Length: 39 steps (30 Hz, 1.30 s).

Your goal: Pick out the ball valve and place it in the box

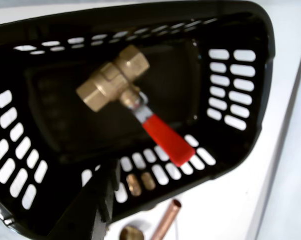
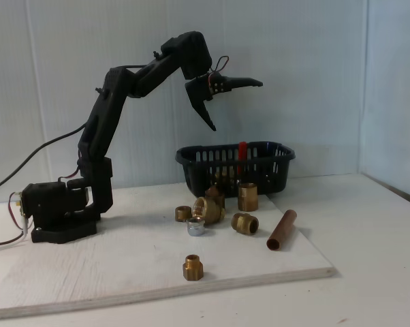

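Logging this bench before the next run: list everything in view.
ball valve: one, brass with a red lever, lying inside the box
box: one, black slotted basket, at the back edge of the board
brass fittings: about six, loose on the board in front of the box; one sits alone nearest the camera
nut: one, silver, among the fittings
pipe piece: one, copper-brown, lying right of the fittings in the fixed view
board: one, white, on the white table
cables: dark, trailing left of the base
arm: one, black, reaching up over the box
hand: one, black, open, above the box
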Each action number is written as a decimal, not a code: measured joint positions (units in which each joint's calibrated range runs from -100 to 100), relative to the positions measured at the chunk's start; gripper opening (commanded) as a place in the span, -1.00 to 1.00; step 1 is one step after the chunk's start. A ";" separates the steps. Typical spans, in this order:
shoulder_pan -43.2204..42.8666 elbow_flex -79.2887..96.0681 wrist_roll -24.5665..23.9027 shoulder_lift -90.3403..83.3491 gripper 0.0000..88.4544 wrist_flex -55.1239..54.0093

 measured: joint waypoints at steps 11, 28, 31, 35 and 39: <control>4.96 -1.45 0.15 -2.80 0.52 0.00; 14.82 1.82 2.07 -34.48 0.52 0.00; 14.82 6.90 2.38 -42.61 0.52 0.00; 14.75 15.16 2.38 -53.54 0.52 0.00; 14.75 24.88 2.38 -63.62 0.52 0.00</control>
